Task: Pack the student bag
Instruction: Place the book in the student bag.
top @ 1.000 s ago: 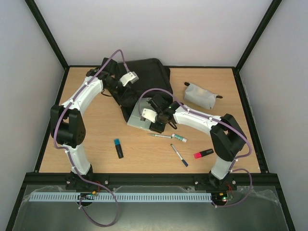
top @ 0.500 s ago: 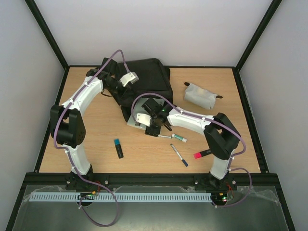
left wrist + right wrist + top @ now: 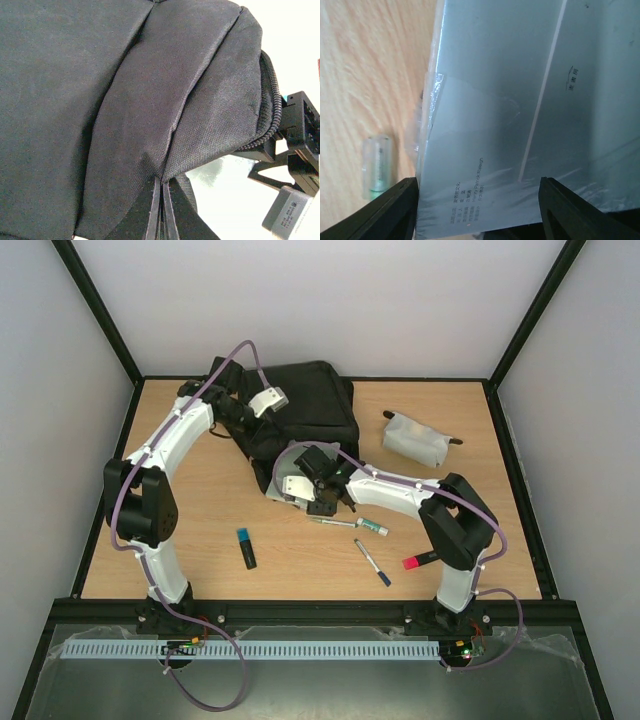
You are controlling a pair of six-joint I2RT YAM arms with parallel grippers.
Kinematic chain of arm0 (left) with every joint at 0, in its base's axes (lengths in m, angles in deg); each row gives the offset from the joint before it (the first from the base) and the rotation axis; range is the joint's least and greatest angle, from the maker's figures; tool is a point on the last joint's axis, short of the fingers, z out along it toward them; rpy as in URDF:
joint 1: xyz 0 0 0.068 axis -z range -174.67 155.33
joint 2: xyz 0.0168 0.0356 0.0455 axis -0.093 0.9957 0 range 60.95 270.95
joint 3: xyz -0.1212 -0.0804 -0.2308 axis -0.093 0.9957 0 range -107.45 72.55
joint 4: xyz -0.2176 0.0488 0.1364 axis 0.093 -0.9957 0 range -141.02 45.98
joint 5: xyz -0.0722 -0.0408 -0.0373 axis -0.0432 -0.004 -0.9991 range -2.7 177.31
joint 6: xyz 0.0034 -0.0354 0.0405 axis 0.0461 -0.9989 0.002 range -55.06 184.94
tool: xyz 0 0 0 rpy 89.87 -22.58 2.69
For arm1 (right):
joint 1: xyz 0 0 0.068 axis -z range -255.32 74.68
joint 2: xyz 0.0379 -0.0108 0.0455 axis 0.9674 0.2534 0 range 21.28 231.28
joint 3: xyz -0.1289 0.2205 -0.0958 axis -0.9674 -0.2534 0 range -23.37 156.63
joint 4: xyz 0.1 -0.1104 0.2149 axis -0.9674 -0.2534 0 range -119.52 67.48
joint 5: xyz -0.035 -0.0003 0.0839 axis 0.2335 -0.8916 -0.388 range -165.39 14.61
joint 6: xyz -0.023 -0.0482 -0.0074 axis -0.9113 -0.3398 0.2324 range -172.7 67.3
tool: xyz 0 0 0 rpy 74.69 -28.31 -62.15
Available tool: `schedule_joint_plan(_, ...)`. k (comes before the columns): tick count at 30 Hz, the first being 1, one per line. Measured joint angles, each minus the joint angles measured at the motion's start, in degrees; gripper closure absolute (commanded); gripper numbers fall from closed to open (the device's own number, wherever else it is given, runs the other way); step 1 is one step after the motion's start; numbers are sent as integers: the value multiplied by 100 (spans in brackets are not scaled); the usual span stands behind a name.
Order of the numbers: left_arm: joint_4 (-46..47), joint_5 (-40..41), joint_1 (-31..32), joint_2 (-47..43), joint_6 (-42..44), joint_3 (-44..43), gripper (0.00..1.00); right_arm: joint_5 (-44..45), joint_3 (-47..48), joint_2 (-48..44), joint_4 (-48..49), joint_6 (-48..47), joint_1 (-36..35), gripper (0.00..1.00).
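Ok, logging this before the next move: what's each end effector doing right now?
Left end effector: shut on the student bag fabric.
Right end effector: at the wrapped grey book; grip cannot be told.
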Motion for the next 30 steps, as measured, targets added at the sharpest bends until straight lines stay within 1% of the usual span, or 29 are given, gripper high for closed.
schedule_joint_plan(5,-37,-20,0,0,31,-17,98,332,-87,0,313,-295,96,36)
schedule_joint_plan(10,-44,-52,0,0,50,-17,98,682,-109,33,782,-603,337,38)
schedule_joint_plan(14,-52,-74,0,0,55,-17,98,920,-50,256,1196,-772,483,39)
schedule_joint_plan(19,-63,-79,0,-22,96,-17,98,1351,-125,481,2133,-1025,533,39)
schedule_joint_plan(22,-68,-74,0,-42,125,-17,98,1357,-83,481,2205,-973,535,38)
schedule_joint_plan(25,-76,-72,0,-55,155,-17,98,1019,-37,424,1991,-844,535,38)
schedule_joint_plan(26,-79,-72,2,-55,164,-17,98,872,-37,382,1860,-802,535,40)
schedule_joint_plan(27,-83,-72,0,-57,175,-17,98,695,-37,337,1700,-763,535,45)
schedule_joint_plan(29,-85,-72,2,-59,184,-17,98,391,-42,238,1440,-715,535,60)
schedule_joint_plan(30,-90,-72,2,-61,186,-17,98,229,-42,186,1305,-675,535,71)
